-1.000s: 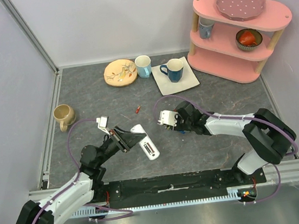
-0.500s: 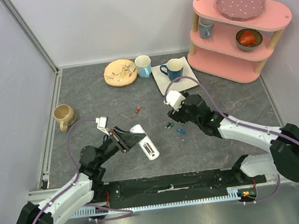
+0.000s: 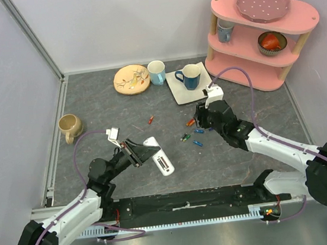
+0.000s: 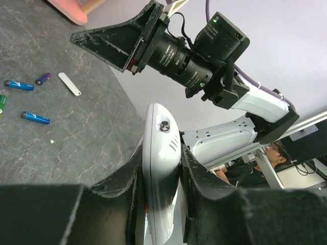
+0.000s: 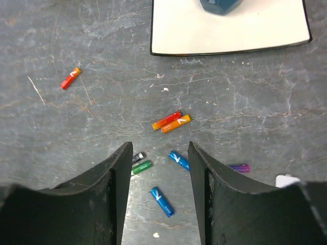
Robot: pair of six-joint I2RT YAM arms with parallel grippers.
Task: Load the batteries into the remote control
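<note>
My left gripper (image 3: 141, 151) is shut on the remote control (image 3: 158, 155), a slim white bar, and holds it tilted above the table; it shows edge-on between the fingers in the left wrist view (image 4: 161, 168). My right gripper (image 3: 201, 118) is open and empty above several batteries. In the right wrist view, its jaws (image 5: 159, 153) frame a green battery (image 5: 141, 167), a dark one (image 5: 138, 156) and two blue ones (image 5: 179, 160) (image 5: 162, 200). A red (image 5: 166, 120) and orange pair (image 5: 176, 123) lies just beyond. A lone red-orange battery (image 3: 150, 120) lies further left.
A small white cover piece (image 4: 69, 83) lies by a purple battery (image 5: 239, 167). A white square plate (image 3: 192, 89) with a blue mug (image 3: 188, 76) sits behind the right gripper. A pink shelf (image 3: 260, 33) stands at the back right, a tan mug (image 3: 69, 127) at left.
My right arm has lifted, uncovering the cluster of batteries. My left arm and the remote have not moved.
</note>
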